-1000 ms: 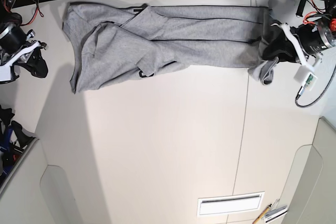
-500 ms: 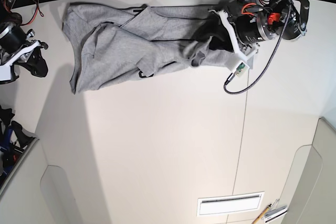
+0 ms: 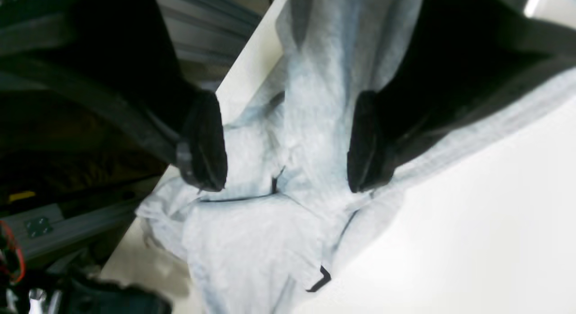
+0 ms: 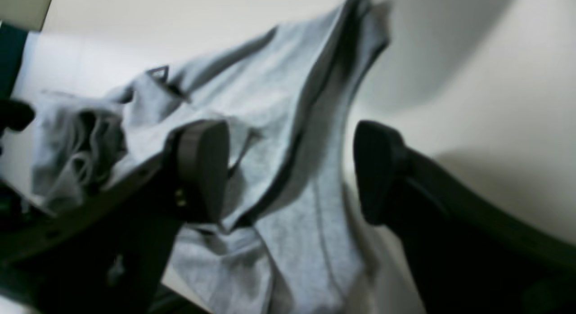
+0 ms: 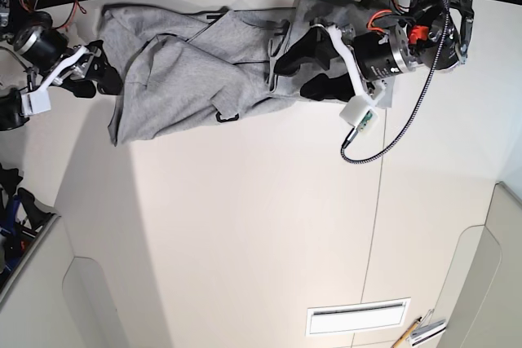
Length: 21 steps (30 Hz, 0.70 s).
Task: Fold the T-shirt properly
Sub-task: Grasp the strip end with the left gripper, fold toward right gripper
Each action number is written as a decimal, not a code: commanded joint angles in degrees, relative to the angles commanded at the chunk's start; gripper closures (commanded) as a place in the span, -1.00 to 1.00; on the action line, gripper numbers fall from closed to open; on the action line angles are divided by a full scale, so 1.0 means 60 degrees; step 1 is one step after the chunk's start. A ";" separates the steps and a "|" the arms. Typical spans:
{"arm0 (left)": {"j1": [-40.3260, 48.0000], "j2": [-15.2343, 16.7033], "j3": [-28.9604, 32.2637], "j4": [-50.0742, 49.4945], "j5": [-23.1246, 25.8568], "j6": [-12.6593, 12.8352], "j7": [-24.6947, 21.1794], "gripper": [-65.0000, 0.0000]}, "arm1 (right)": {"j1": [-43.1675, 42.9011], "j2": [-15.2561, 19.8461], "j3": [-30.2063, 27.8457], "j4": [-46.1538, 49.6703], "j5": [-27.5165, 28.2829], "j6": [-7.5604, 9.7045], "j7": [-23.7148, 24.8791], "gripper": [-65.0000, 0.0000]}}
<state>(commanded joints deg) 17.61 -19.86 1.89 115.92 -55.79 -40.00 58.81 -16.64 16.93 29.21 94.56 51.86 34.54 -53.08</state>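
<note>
Both sets of fingers released over rumpled light heather-grey cotton T-shirt (image 5: 196,63) on white bench (image 5: 261,226). Risk: left gripper (image 3: 288,143) dragging bunched layers, spoiling fold.

White table (image 5: 261,226) (seamed), pen (image 5: 405,334) near its edge

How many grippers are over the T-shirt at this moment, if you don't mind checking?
2. The left gripper is open above the T-shirt, on the folded-over part; the right gripper is open at its opposite edge.
</note>
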 joint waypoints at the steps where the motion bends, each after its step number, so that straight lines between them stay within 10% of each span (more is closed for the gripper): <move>1: 0.0004 0.0000 -0.0047 0.0095 -0.0004 0.0000 0.0069 -0.38 | 0.0066 0.0000 -0.0175 -0.0273 -0.0004 0.0000 0.0153 -0.32; 19: -0.0058 0.0004 -0.0448 0.0270 0.0018 0.0000 0.0102 -0.38 | 0.0517 -0.0627 -0.1781 -0.1177 -0.0933 -0.0007 0.0525 -0.31; 21: -0.0080 0.0004 -0.0495 0.0342 0.0117 0.0000 0.0098 -0.38 | 0.0517 -0.0627 -0.1854 -0.1173 -0.1096 -0.0007 0.0525 -0.09</move>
<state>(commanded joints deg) 17.12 -19.84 -1.08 117.97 -55.09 -40.00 59.40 -13.54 13.17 18.09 87.53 45.28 34.50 -49.93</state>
